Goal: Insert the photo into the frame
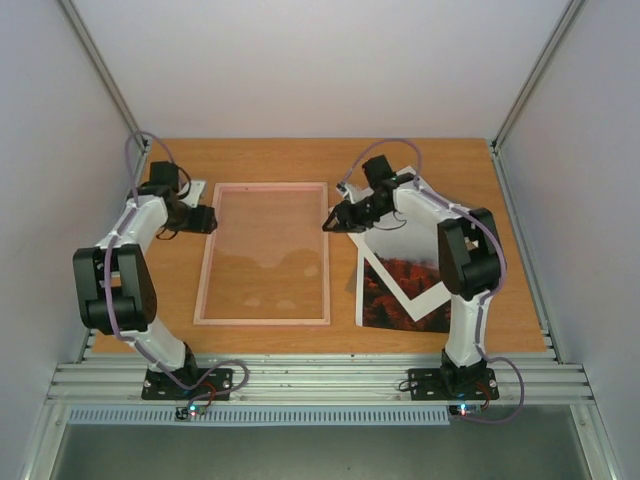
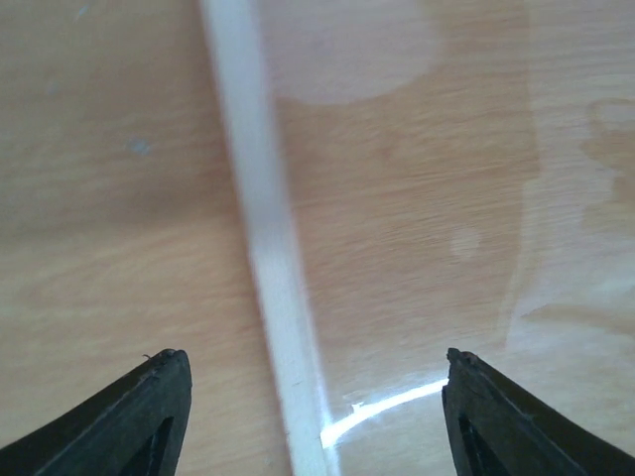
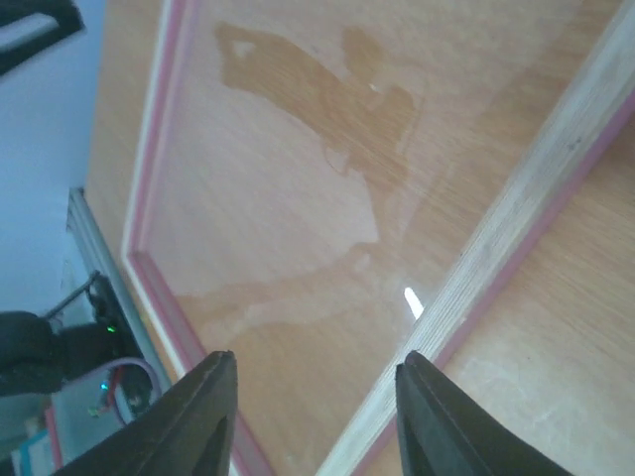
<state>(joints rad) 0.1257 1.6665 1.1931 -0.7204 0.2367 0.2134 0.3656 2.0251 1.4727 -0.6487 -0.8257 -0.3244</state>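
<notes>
The frame [image 1: 265, 250], a thin pale pink border round a clear pane, lies flat in the middle of the table. My left gripper [image 1: 207, 220] stands open at its left edge. In the left wrist view that gripper [image 2: 313, 365] straddles the pale border strip [image 2: 266, 238] without touching it. My right gripper [image 1: 330, 221] is at the frame's right edge. Its jaws [image 3: 317, 359] are open above the pane, with the right border [image 3: 516, 213] running past one finger. The photo [image 1: 385, 300], red-orange mountains, lies right of the frame, partly under a tilted white mat [image 1: 425, 290].
The wooden table [image 1: 300, 160] ends at an aluminium rail [image 1: 320, 382] along the near side. Grey walls close in left, right and behind. Both arm bases are bolted at the near edge.
</notes>
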